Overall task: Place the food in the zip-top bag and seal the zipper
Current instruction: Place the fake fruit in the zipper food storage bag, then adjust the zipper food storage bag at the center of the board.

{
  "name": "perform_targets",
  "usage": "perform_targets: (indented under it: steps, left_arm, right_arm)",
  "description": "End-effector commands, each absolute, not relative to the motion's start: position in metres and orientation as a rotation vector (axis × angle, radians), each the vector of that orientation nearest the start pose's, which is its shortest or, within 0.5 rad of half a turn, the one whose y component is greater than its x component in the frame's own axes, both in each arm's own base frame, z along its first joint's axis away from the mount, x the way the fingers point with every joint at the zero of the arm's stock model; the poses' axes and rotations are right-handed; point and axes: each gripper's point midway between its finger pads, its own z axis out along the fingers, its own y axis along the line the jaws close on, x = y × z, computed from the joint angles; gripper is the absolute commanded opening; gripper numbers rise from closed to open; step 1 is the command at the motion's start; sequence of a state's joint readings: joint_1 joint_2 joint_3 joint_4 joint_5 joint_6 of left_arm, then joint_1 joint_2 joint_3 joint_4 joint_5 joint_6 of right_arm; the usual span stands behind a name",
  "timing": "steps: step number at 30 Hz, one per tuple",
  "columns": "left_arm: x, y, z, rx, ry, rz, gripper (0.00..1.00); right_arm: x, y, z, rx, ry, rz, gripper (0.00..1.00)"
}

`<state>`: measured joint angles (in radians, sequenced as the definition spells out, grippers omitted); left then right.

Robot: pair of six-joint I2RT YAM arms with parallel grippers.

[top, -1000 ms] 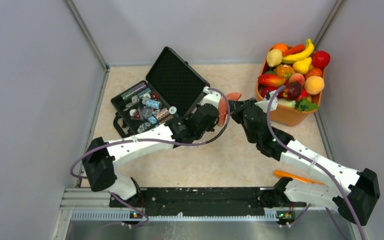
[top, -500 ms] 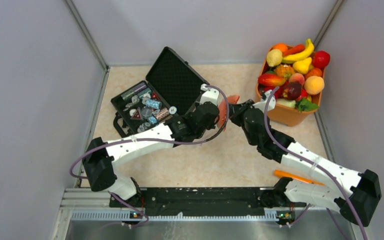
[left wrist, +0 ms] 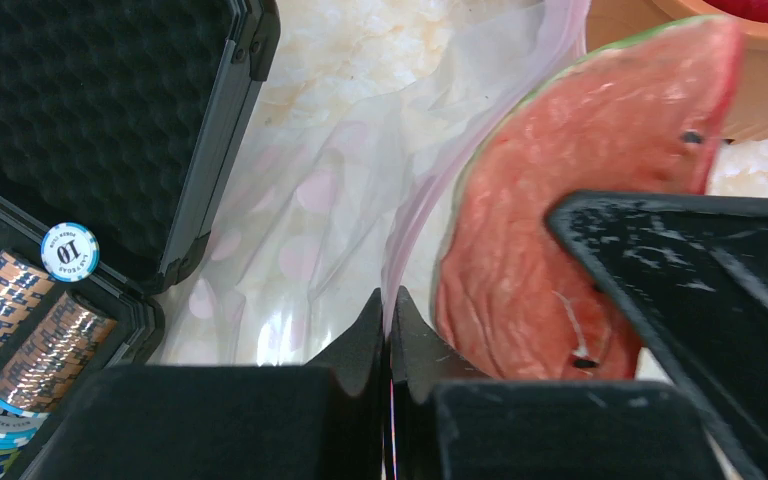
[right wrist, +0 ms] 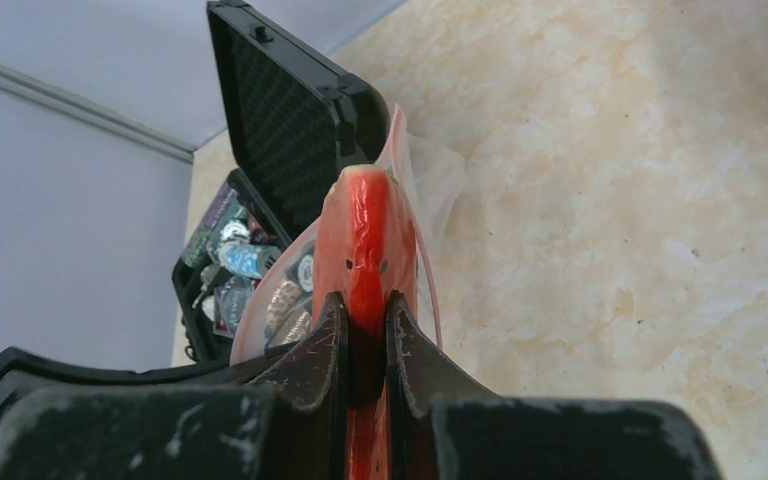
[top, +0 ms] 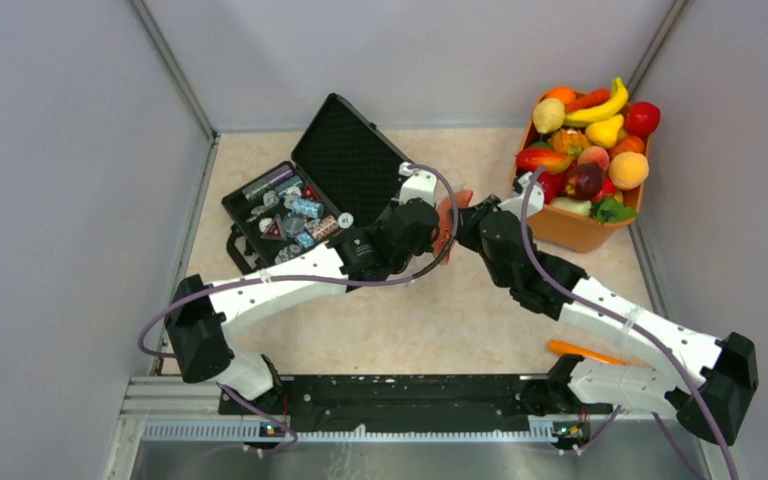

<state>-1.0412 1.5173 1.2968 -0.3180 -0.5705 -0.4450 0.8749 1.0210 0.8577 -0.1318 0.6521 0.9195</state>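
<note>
Nearby, black case, left end effector pinching bag (right one gripping red slice).

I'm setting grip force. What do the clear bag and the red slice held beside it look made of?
The zip-top bag: thin clear plastic film, crinkled, with the table showing through. The watermelon slice: probably moulded plastic or foam; its face looks matt and wrinkled, its edge glossy with highlights.

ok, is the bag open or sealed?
Open. Left gripper pinches one lip of the bag; in the right wrist view its pink edges part around the slice in the right gripper.
</note>
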Motion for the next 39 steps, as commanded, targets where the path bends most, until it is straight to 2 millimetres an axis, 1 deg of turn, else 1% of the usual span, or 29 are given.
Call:
perform_targets:
  steps: [1,3,4,6,9,11,12,16,17,19,20,21,23,24,27,28,29,30,31,32,34,37,39]
  left_arm:
    - [0.295,-0.341,0.254,0.214,1.969,-0.381,0.0]
    - [0.294,-0.344,0.257,0.227,1.963,-0.402,0.0]
    - [0.292,-0.346,0.257,0.241,1.966,-0.416,0.0]
    - [0.286,-0.352,0.257,0.281,1.975,-0.455,0.0]
    - [0.282,-0.355,0.253,0.3,1.992,-0.479,0.0]
    - [0.281,-0.355,0.255,0.31,1.993,-0.482,0.0]
    - [0.281,-0.355,0.258,0.311,1.988,-0.485,0.0]
    - [0.283,-0.355,0.273,0.307,1.954,-0.492,0.0]
    - [0.284,-0.354,0.277,0.303,1.946,-0.488,0.0]
    - [0.285,-0.352,0.282,0.295,1.936,-0.488,0.0]
    - [0.286,-0.352,0.283,0.296,1.934,-0.491,0.0]
    - [0.285,-0.353,0.286,0.298,1.931,-0.503,0.0]
    - [0.284,-0.356,0.29,0.304,1.926,-0.525,0.0]
    - [0.284,-0.356,0.292,0.303,1.922,-0.528,0.0]
    - [0.288,-0.352,0.291,0.29,1.927,-0.517,0.0]
    - [0.289,-0.35,0.29,0.282,1.93,-0.518,0.0]
    - [0.29,-0.348,0.29,0.269,1.932,-0.52,0.0]
    - [0.291,-0.347,0.29,0.262,1.931,-0.524,0.0]
    - [0.291,-0.345,0.289,0.256,1.932,-0.525,0.0]
    - [0.292,-0.344,0.289,0.249,1.933,-0.526,0.0]
    - [0.294,-0.341,0.29,0.237,1.934,-0.533,0.0]
    - [0.296,-0.337,0.295,0.229,1.925,-0.537,0.0]
    - [0.296,-0.334,0.297,0.229,1.921,-0.535,0.0]
  right_arm:
    - [0.292,0.219,0.264,0.523,1.84,0.574,0.0]
    - [0.294,0.21,0.253,0.603,1.837,0.524,0.0]
    - [0.295,0.205,0.251,0.64,1.818,0.516,0.0]
    - [0.299,0.201,0.259,0.712,1.738,0.563,0.0]
    - [0.303,0.198,0.28,0.759,1.639,0.628,0.0]
    - [0.305,0.205,0.289,0.715,1.625,0.651,0.0]
    - [0.306,0.209,0.289,0.693,1.634,0.658,0.0]
    - [0.306,0.226,0.276,0.605,1.722,0.651,0.0]
    - [0.306,0.228,0.271,0.583,1.742,0.637,0.04]
    - [0.305,0.228,0.267,0.571,1.756,0.632,0.17]
    - [0.304,0.229,0.269,0.564,1.752,0.644,0.21]
    - [0.303,0.23,0.272,0.546,1.742,0.661,0.23]
    - [0.3,0.234,0.281,0.502,1.724,0.7,0.33]
    - [0.298,0.237,0.286,0.483,1.722,0.725,0.34]
    - [0.29,0.244,0.308,0.41,1.671,0.82,0.34]
    - [0.289,0.244,0.313,0.403,1.659,0.835,0.34]
    - [0.286,0.241,0.317,0.407,1.66,0.837,0.37]
    - [0.284,0.24,0.318,0.406,1.67,0.837,0.47]
    - [0.283,0.239,0.321,0.386,1.674,0.833,0.52]
    - [0.28,0.239,0.324,0.364,1.673,0.835,0.54]
    - [0.276,0.233,0.323,0.357,1.694,0.81,0.54]
    - [0.269,0.227,0.335,0.313,1.669,0.811,0.54]
    - [0.267,0.217,0.337,0.32,1.66,0.784,0.53]
